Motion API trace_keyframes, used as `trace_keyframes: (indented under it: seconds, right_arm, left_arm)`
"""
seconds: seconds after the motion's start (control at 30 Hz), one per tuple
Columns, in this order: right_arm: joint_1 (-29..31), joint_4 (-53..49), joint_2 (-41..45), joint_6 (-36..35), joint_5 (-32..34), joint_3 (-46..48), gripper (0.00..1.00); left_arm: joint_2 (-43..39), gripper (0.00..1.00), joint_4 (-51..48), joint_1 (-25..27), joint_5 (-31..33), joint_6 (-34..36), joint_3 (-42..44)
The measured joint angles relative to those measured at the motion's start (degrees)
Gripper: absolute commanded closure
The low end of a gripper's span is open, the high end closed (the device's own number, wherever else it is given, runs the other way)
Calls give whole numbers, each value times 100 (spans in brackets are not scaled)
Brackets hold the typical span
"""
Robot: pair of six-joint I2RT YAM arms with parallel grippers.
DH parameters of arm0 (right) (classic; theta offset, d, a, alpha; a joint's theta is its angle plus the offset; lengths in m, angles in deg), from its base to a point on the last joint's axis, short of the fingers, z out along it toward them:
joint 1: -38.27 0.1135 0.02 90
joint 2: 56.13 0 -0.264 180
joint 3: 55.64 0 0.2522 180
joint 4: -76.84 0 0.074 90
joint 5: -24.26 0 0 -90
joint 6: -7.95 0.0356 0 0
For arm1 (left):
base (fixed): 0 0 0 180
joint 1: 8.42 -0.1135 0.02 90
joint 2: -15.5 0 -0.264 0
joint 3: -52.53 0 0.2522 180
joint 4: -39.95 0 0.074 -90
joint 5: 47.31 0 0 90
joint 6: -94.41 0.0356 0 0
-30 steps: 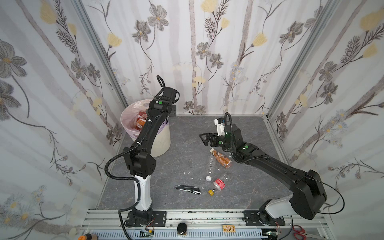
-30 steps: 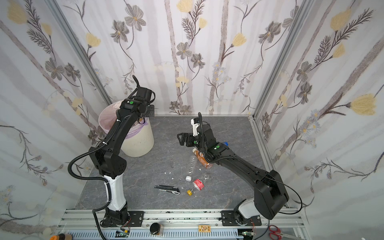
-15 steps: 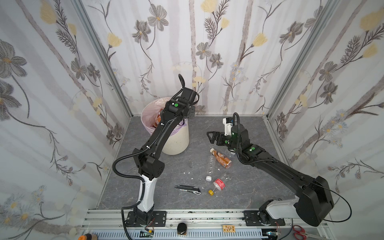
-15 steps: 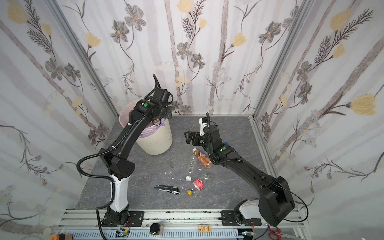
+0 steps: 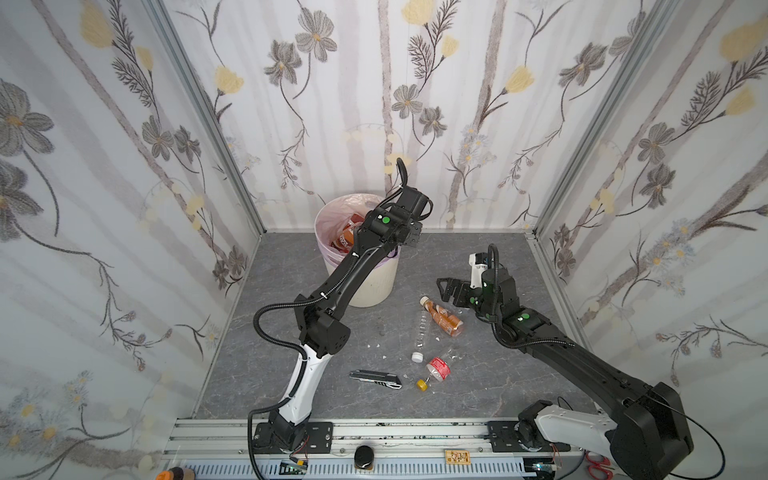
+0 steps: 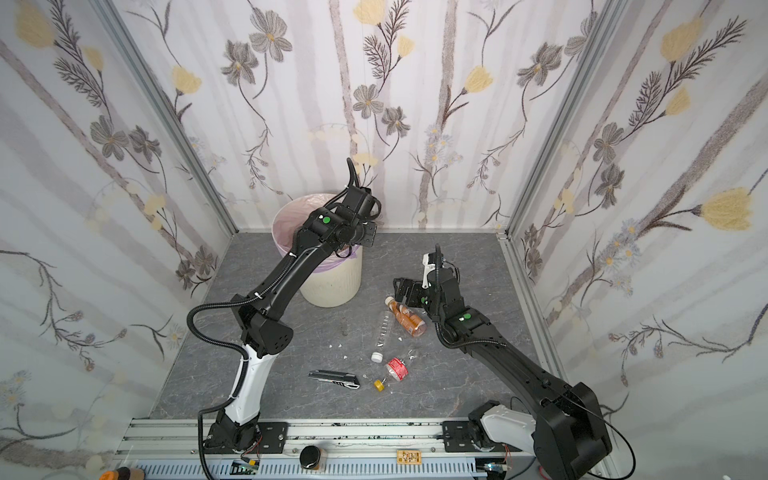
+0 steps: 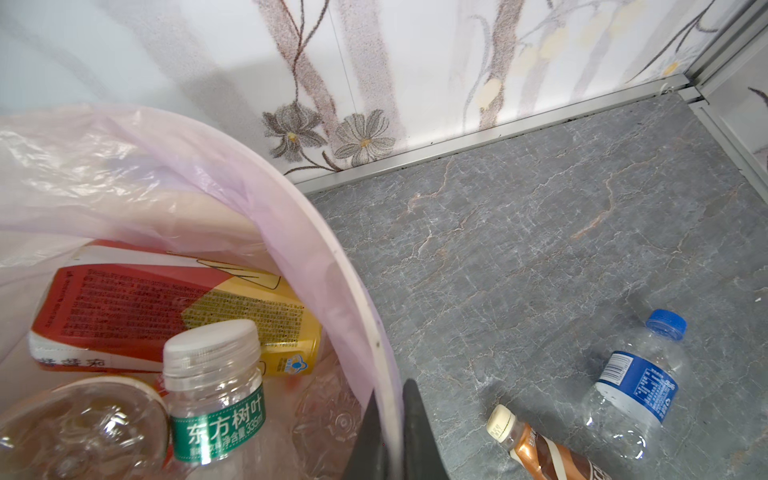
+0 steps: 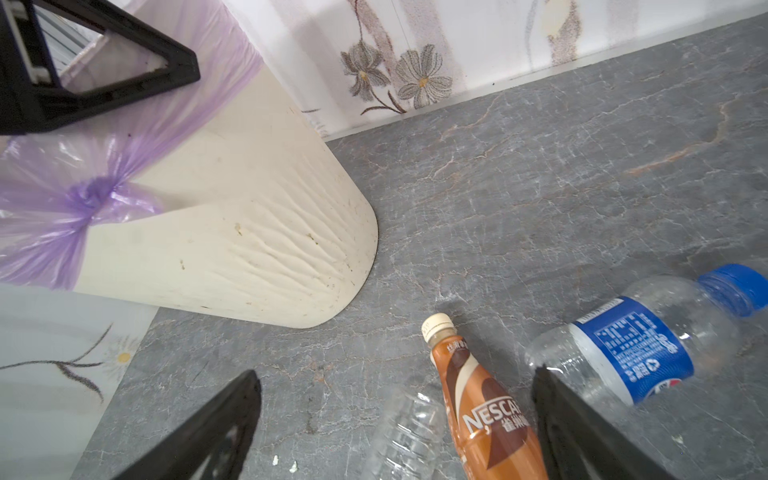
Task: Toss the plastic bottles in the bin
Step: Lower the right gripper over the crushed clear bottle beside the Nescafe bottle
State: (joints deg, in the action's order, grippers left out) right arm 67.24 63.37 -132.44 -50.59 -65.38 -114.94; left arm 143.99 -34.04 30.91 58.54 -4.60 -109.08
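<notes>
The cream bin [image 5: 365, 282] [image 6: 332, 282] with its pink liner stands at the back, left of centre, with several bottles [image 7: 214, 399] inside. My left gripper [image 7: 392, 401] is shut on the bin's right rim [image 7: 365, 316]. My right gripper [image 5: 451, 286] [image 8: 397, 378] hangs open just above the floor. Between its fingers lie an amber bottle [image 8: 484, 419] [image 5: 444, 318] and a clear bottle [image 8: 409, 432] [image 5: 422, 332]. A blue-labelled bottle [image 8: 640, 345] [image 7: 636, 382] lies beside them, hidden by the arm in both top views. A red-labelled bottle [image 5: 436, 369] lies nearer the front.
A grey-black utility knife [image 5: 376, 379] [image 6: 334, 379] lies on the grey floor left of the red-labelled bottle. Small white scraps [image 5: 376, 345] are scattered nearby. Papered walls close the back and both sides; a metal rail [image 5: 374, 432] runs along the front.
My left gripper has dragged the bin to the right, away from the left wall and toward the middle. My right gripper, still open, has shifted right and sits over the bottles.
</notes>
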Motion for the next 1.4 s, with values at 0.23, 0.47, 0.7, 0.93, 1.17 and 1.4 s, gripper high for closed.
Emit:
trace_keyframes:
  seconds: [0.23,0.47,0.7,0.93,1.17,1.4]
  right_arm:
    - [-138,-17,138,0,44,177,0]
    - [-162,-31,195,0,46,177,0]
    - [-166,-66,210,0,98,380,0]
    - [-166,-313,350,0,170,616,0]
    - [-157,-704,553,177,463,833,0]
    - [101,-994,1298,918,656,1735,0]
  left_arm:
    - [13,86,109,136,87,28,-11]
    - [-72,37,223,140,203,52,-55]
    - [-293,0,304,170,321,149,-140]
    - [-721,0,431,225,400,260,-229]
    - [-1292,0,525,251,271,192,-236]
    - [-2155,0,933,595,-127,-138,802]
